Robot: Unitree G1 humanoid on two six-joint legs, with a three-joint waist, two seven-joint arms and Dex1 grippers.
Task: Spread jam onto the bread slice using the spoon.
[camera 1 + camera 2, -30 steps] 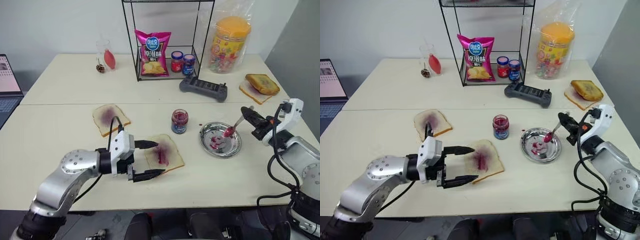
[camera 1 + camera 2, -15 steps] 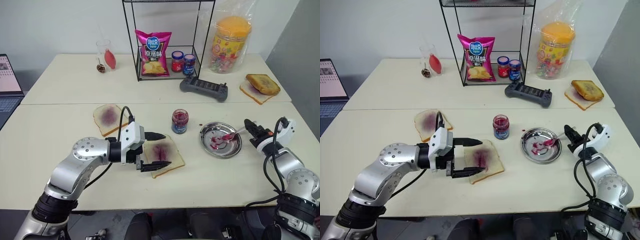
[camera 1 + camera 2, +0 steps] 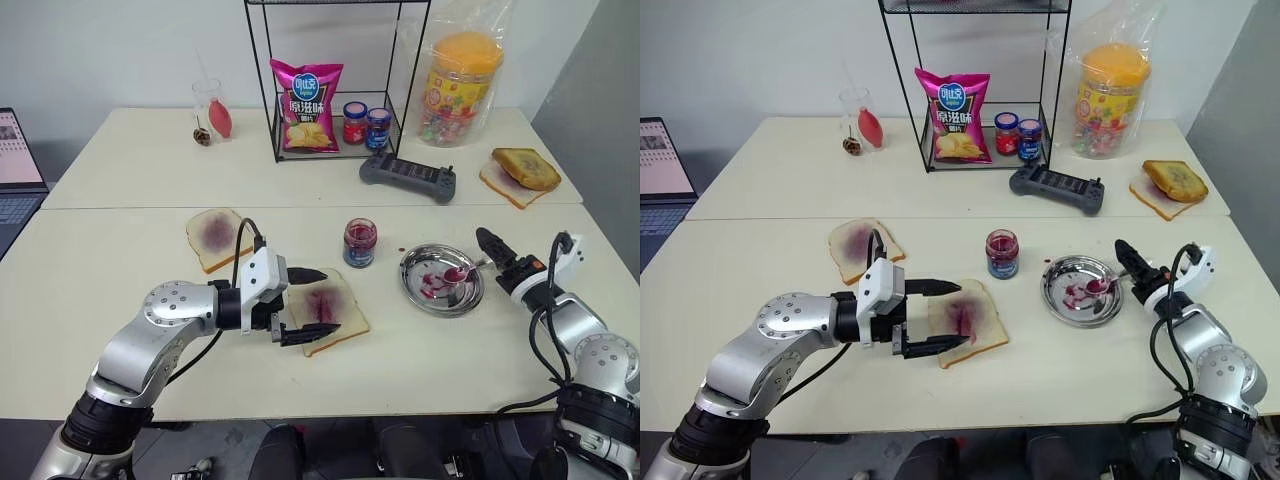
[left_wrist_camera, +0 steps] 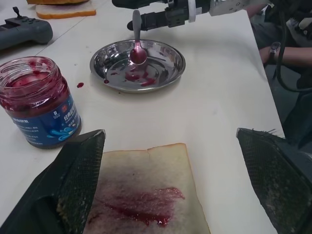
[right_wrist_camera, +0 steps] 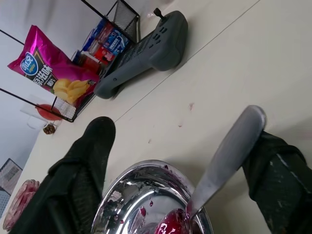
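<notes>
Right gripper [image 3: 492, 252]: fingers spread, holding nothing (spoon [image 3: 461, 270] lies between them, bowl in plate [image 3: 420, 288]).
Left gripper [image 3: 312, 305]: wide open, straddling bread slice [image 3: 330, 312].

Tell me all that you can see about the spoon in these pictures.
The spoon is small, of shiny silver metal, with a slim flat handle. Its bowl is covered with dark red jam and rests inside the round steel plate, near smears of jam there. The handle slants up over the plate's rim toward the right tool, passing between its open black fingers; one finger may touch the handle, but nothing grips it.
</notes>
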